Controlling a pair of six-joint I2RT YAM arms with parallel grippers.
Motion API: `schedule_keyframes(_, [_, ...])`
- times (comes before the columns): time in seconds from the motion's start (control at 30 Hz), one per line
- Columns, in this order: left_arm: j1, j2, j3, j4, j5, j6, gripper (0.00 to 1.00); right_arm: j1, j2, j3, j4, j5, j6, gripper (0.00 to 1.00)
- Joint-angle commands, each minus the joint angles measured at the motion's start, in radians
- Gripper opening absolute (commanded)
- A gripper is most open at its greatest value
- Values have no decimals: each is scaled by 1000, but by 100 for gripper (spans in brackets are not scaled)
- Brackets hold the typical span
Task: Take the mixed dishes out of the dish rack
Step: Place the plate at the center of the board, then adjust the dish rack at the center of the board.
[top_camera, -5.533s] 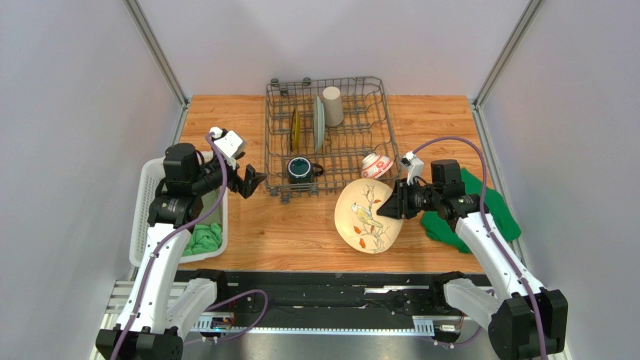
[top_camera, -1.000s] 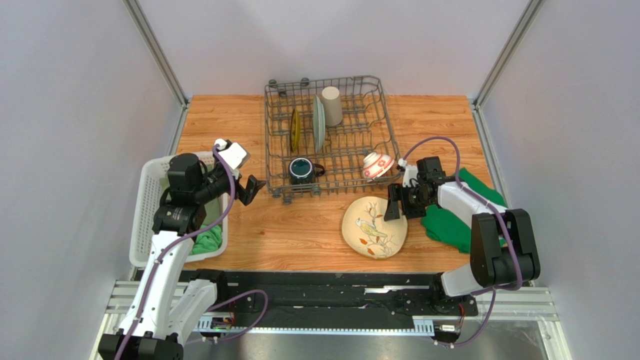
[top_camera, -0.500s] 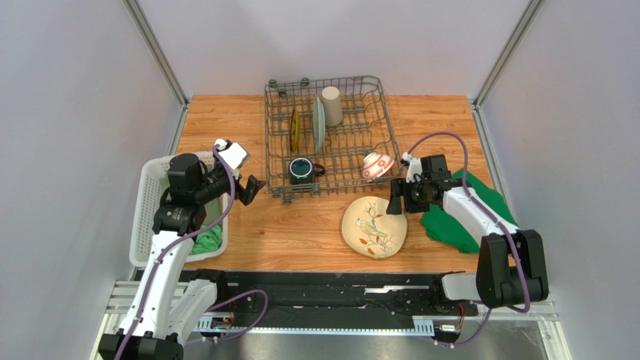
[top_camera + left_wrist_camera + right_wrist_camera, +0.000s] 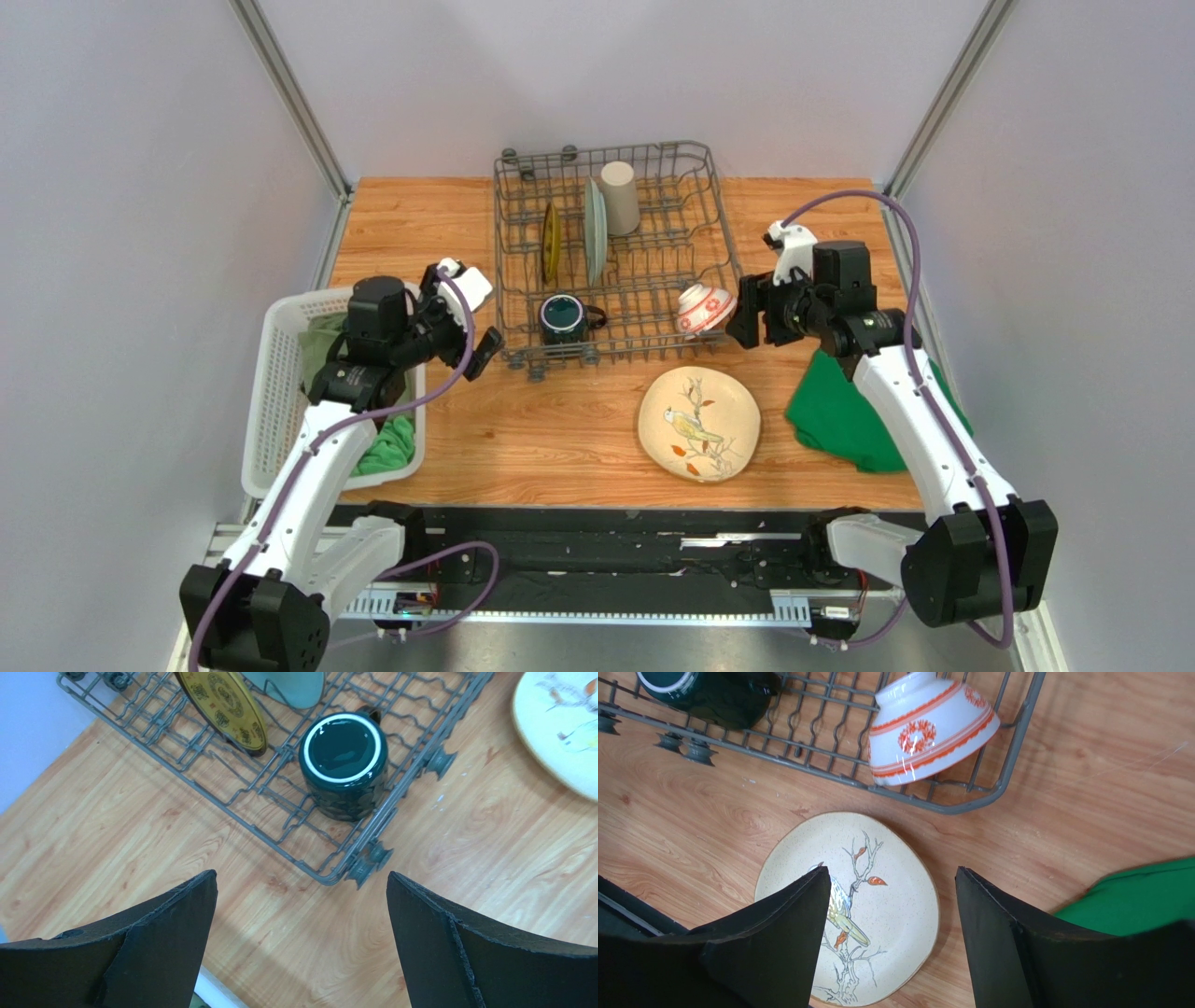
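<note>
- The left tool (image 4: 484, 350) is wide open and empty, by the near left corner of the rack (image 4: 659, 266).
- The right tool (image 4: 746, 311) is partly open, just right of the tipped bowl (image 4: 704, 308) in the rack.
- The bird plate (image 4: 699, 423) lies flat on the table (image 4: 421, 224). In the right wrist view, the fingers (image 4: 759, 952) hide part of it.
- The left wrist view cuts off the top of the yellow plate (image 4: 221, 703).

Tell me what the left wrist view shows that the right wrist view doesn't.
Left wrist only: the yellow patterned plate and pale green plate, on edge in the dish rack. Right wrist only: the red-and-white bowl, rim down in the rack's corner, and the green cloth. Both: the dark teal mug, the rack, and the cream bird plate lying on the table outside it.
</note>
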State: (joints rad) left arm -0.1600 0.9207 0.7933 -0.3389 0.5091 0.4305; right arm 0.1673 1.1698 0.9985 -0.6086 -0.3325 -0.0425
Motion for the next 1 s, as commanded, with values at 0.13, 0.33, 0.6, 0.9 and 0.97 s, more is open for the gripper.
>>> schedule_keyframes(0.13, [-90, 92, -34, 107, -181, 169, 98, 21, 31, 175, -11, 73, -42, 70])
schedule_keyframes(0.33, [-164, 167, -80, 202, -296, 212, 98, 38, 97, 270, 16, 105, -63, 70])
schedule_keyframes(0.6, [-199, 254, -109, 297, -371, 246, 98, 41, 159, 284, 40, 96, -60, 70])
schedule_keyframes(0.9, [-202, 294, -118, 334, -385, 249, 98, 41, 168, 250, 63, 86, -54, 70])
schedule_keyframes(0.97, [-202, 305, -117, 362, -392, 251, 98, 41, 166, 243, 67, 82, -51, 70])
